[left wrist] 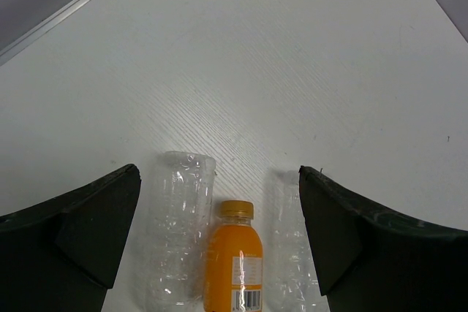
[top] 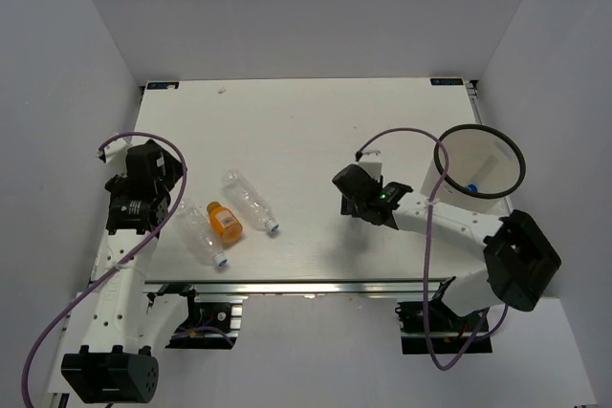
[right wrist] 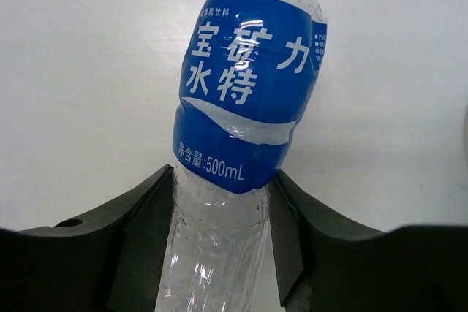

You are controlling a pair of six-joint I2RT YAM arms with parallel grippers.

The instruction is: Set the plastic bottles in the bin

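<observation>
Two clear crinkled bottles (top: 203,234) (top: 251,202) with blue caps lie on the table, a short orange bottle (top: 225,222) between them. My left gripper (top: 153,200) is open and empty just left of them. In the left wrist view the orange bottle (left wrist: 234,261) and both clear bottles (left wrist: 179,231) (left wrist: 292,253) lie between the open fingers of the left gripper (left wrist: 219,180). My right gripper (right wrist: 219,253) is shut on the clear body of the blue-label bottle (right wrist: 248,85). In the top view the right gripper (top: 359,190) is left of the white bin (top: 478,164) and hides that bottle.
The table (top: 306,131) is white, with grey walls on three sides. The bin stands at the table's right edge, and a small blue spot (top: 471,186) shows inside it. A purple cable (top: 402,136) loops over the right arm.
</observation>
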